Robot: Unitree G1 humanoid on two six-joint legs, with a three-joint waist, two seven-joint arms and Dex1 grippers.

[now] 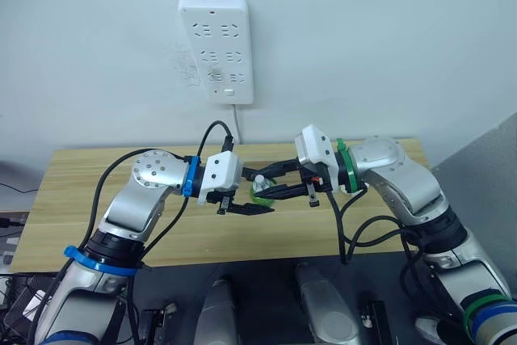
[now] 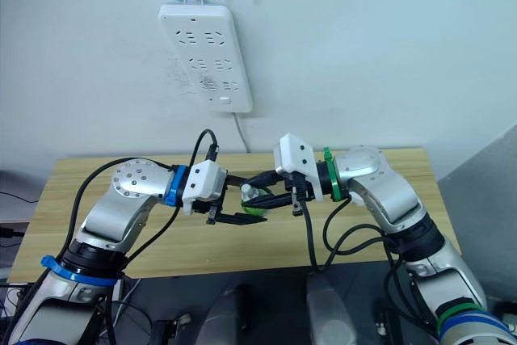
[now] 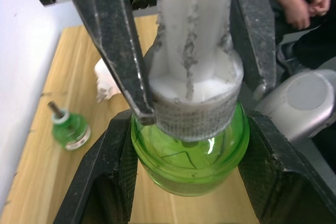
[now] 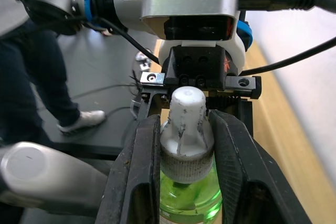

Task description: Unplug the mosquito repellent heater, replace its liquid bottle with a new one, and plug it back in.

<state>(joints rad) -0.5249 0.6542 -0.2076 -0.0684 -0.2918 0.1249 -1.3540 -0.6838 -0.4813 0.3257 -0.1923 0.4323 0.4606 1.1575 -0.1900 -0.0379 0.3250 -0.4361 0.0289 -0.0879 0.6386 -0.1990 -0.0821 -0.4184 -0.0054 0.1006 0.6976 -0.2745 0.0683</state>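
Above the middle of the table (image 1: 97,224), the two grippers meet over one green bottle with a white cap (image 4: 184,129). The left gripper (image 3: 191,145) has its jaws closed on the bottle's round green body. The right gripper (image 4: 181,145) has its jaws closed on the white cap, one finger on each side. The bottle is held off the table between them.

Farther back, toward the table's far edge by the wall, a second green bottle (image 3: 71,128) stands upright with a thin dark wick stem at its neck. Near it lies one small white heater (image 3: 107,82), partly hidden behind a finger.

On the wall above the table hangs one white power strip (image 1: 216,46). A person's hands (image 3: 307,3) show beyond the table's edge.
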